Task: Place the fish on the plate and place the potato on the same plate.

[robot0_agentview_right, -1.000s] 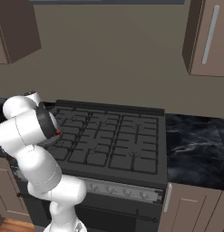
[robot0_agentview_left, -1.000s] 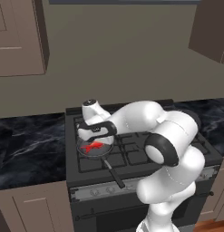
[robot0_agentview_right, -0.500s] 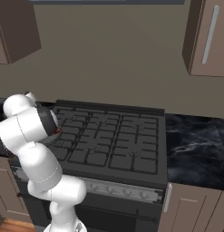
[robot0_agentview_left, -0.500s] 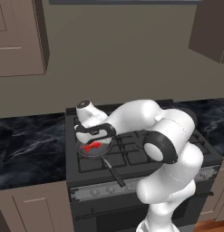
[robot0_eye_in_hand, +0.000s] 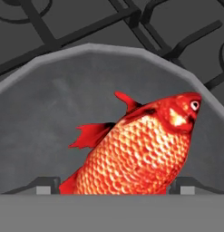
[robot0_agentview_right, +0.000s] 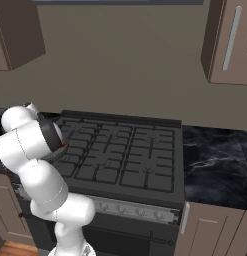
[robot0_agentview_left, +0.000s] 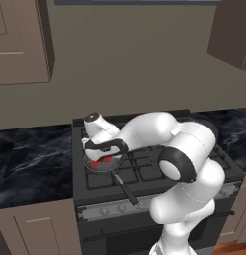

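The red-orange fish (robot0_eye_in_hand: pixel 143 149) lies in a dark grey frying pan (robot0_eye_in_hand: pixel 50 104) on the stove's front left burner, head toward the upper right of the hand view. My gripper (robot0_eye_in_hand: pixel 115 186) is open and low over the pan, with one fingertip (robot0_eye_in_hand: pixel 46 185) on each side of the fish's body and not pressing it. From the left base view the gripper (robot0_agentview_left: pixel 102 155) sits right above the fish (robot0_agentview_left: pixel 99 162) inside the pan (robot0_agentview_left: pixel 110 168). The plate and the potato are out of view.
The pan's long handle (robot0_agentview_left: pixel 126 190) points toward the stove's front edge. Black grates (robot0_agentview_right: pixel 120 155) cover the stove top. Dark marble counter (robot0_agentview_left: pixel 30 164) runs on both sides, with wall cabinets (robot0_agentview_left: pixel 20 40) above.
The hand has shifted slightly left and come down over the pan, so the fingers now straddle the fish. The fish and pan have not moved.
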Motion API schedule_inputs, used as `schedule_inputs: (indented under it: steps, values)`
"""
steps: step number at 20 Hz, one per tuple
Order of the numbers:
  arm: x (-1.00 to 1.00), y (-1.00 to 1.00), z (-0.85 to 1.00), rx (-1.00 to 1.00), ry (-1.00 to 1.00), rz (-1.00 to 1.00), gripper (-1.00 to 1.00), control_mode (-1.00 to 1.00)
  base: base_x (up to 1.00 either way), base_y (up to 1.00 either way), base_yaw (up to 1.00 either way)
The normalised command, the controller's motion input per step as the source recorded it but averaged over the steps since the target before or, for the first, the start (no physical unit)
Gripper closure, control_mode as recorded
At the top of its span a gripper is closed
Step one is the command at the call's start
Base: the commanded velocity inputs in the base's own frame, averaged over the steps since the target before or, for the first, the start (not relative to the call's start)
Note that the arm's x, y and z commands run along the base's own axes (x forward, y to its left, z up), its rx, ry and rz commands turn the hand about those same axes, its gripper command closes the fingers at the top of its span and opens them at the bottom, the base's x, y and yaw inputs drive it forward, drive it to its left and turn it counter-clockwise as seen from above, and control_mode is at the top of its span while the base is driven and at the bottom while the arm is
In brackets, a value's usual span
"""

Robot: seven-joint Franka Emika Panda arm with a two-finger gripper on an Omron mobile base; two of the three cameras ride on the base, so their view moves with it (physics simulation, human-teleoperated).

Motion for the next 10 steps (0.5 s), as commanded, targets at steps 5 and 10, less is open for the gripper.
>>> schedule_inputs:
  steps: [5, 10]
  values:
    - [0.0, 0.0, -0.13, 0.0, -0.09, 0.0, 1.0, -1.0, 0.0, 0.0, 0.0]
    - [0.0, 0.0, -0.04, 0.01, -0.04, 0.0, 1.0, -1.0, 0.0, 0.0, 0.0]
